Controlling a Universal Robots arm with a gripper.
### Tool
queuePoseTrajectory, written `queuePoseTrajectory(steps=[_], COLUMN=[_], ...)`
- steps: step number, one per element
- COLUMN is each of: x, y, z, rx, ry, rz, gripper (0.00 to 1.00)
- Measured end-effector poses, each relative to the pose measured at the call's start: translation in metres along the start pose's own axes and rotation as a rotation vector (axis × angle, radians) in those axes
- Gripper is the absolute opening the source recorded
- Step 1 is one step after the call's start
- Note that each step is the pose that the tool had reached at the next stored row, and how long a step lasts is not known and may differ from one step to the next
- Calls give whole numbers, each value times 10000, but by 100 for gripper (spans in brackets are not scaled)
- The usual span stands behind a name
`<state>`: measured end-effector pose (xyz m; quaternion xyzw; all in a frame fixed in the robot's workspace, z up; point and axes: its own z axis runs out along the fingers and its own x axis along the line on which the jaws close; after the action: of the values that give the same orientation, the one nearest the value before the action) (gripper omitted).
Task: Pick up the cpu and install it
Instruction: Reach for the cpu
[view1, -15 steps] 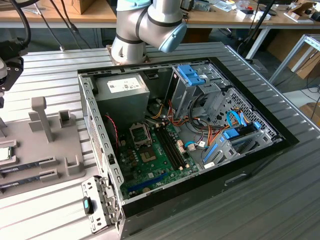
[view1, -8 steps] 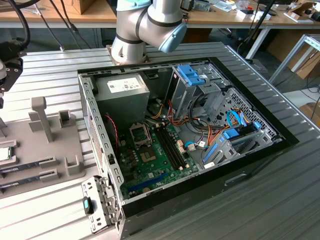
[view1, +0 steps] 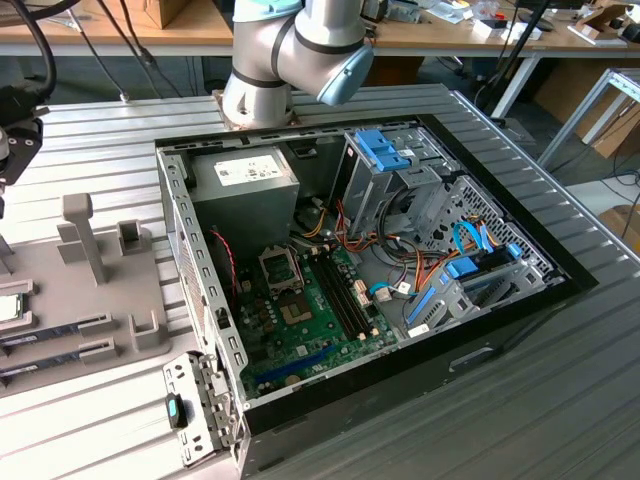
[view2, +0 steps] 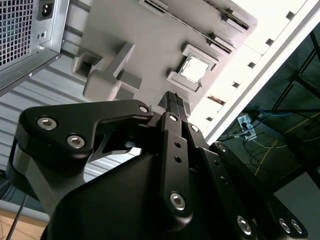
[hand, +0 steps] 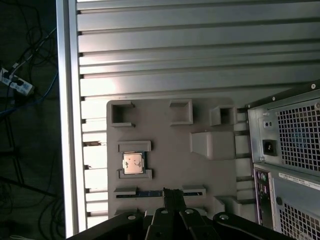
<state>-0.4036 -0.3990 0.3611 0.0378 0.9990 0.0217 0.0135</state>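
Observation:
The cpu is a small silvery square lying flat in a raised holder on the grey fixture tray. It also shows in the second wrist view and at the exterior view's left edge. My gripper hangs above the tray, a short way to one side of the cpu and apart from it. Its black fingers are pressed together with nothing between them. The black body of the gripper shows at the exterior view's left edge.
An open computer case lies at the exterior view's right of the tray, with the motherboard socket, drive cages and cables inside. Memory sticks sit in tray slots. Upright grey posts rise from the tray. The ribbed table's edge is close.

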Motion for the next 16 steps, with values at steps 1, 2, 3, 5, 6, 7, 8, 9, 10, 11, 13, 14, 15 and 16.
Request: queuePoseTrajectory(steps=[1,2,3,5,6,7,8,9,10,11,13,14,15,16], x=[3,5,7,16,20,22,25,28,34,39,48,68,81,88], y=[0,0,-1,-1,-2,-2,-2,-3,-3,-4,-5,-6,-7,-8], z=[2,3,4,9,11,12,14,15,19,21,24,29,32,34], rx=[0,0,0,0,0,0,0,0,0,1,1,1,0,0], ry=[0,1,1,1,1,1,1,1,0,1,1,1,1,1], rz=[0,1,0,1,0,0,0,0,0,0,0,1,1,1], gripper=[11,11,11,11,11,11,11,11,11,11,11,11,11,11])
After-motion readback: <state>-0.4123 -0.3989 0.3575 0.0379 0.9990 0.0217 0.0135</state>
